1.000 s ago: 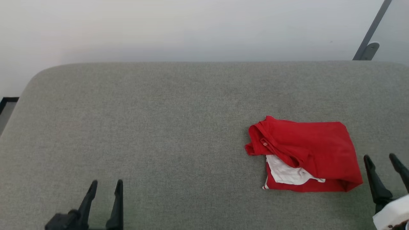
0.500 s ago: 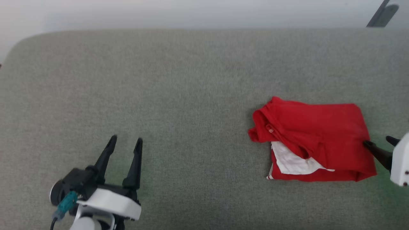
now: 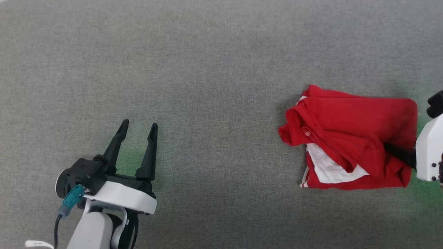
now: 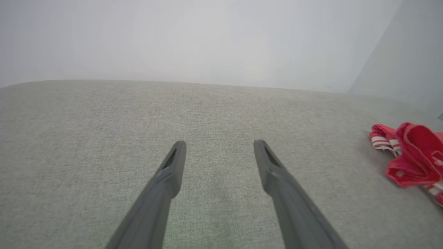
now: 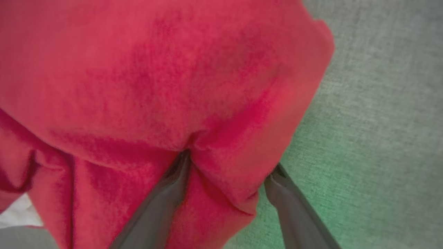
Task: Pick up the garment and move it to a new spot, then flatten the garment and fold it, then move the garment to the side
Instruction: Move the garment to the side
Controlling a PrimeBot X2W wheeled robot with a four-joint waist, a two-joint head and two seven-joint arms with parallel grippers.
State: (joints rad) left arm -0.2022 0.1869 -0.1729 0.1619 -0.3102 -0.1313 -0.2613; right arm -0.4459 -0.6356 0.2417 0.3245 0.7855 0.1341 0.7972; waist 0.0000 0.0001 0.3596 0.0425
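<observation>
Holds the left claw (image 3: 139, 123), two long dark tapering fingers (image 3: 114, 147) on a black base under a white shell (image 3: 121, 200), at the lower left of the head view, jaws spread wide and pointing up that view. Carries it on a pale grey forearm (image 3: 90, 231) rising from the bottom edge, with a teal plug (image 3: 71, 200) at the wrist. Extends the right claw (image 5: 228, 162) in from the right edge of the head view behind a white wrist housing (image 3: 429, 152), one dark finger (image 3: 398, 154) aimed toward the left. Shows both grey fingers parted wide in the right wrist view.

Grey fabric surface (image 3: 207, 69), pale wall (image 4: 173, 34)
</observation>
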